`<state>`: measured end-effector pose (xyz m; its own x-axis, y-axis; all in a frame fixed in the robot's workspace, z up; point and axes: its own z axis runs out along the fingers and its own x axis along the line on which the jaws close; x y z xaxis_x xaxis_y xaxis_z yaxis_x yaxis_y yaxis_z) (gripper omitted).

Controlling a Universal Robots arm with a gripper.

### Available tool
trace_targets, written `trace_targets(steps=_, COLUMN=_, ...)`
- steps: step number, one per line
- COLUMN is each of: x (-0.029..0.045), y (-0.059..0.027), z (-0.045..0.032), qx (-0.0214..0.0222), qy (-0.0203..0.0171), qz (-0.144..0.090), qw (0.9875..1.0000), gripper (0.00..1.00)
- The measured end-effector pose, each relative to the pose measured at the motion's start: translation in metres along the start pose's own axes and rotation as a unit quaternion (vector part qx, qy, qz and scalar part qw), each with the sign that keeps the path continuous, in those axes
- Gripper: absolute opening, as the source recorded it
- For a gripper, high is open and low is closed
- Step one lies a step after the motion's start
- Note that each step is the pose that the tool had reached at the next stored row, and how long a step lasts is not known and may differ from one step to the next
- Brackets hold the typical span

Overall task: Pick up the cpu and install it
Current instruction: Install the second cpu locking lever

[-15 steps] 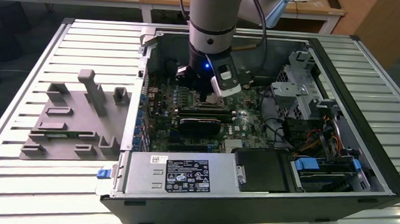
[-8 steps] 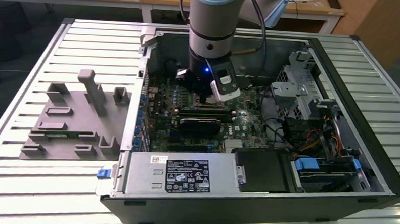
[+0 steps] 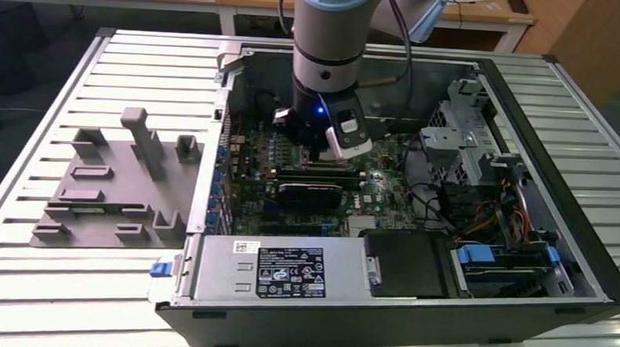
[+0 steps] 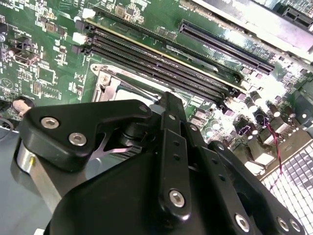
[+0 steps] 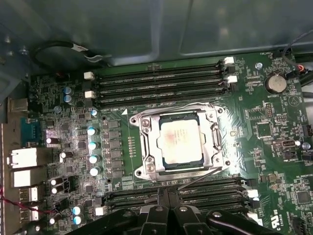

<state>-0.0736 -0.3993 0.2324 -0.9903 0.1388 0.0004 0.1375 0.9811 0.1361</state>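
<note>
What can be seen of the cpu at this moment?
In the first wrist view, the cpu is a flat square chip with a pale silvery metal top. It lies level inside the metal-framed socket on the green motherboard, between rows of black memory slots. Nothing grips it.

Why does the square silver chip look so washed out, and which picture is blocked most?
In the first wrist view, light glares off the silvery-gray square cpu, which sits inside the metal-framed socket, bleaching its top. In the second wrist view, the black gripper covers much of the green motherboard. The exterior view is evenly lit.
</note>
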Motion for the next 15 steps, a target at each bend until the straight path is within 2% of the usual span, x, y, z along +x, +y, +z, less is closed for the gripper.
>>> trace_targets(steps=4, x=0.0010, y=-0.0020, z=0.0034, qx=-0.0030, qy=0.0005, qz=0.000, qw=1.0000, gripper=0.11)
trace_targets(steps=7, x=0.0028, y=-0.0038, z=0.0056, qx=-0.0073, qy=0.0011, qz=0.000, qw=1.0000, gripper=0.11)
trace_targets(steps=10, x=0.0039, y=-0.0057, z=0.0072, qx=-0.0154, qy=0.0023, qz=0.000, qw=0.9999, gripper=0.11)
trace_targets(steps=14, x=0.0043, y=-0.0079, z=0.0085, qx=-0.0230, qy=0.0032, qz=0.000, qw=0.9997, gripper=0.11)
trace_targets(steps=15, x=0.0043, y=-0.0087, z=0.0089, qx=-0.0236, qy=0.0033, qz=0.000, qw=0.9997, gripper=0.11)
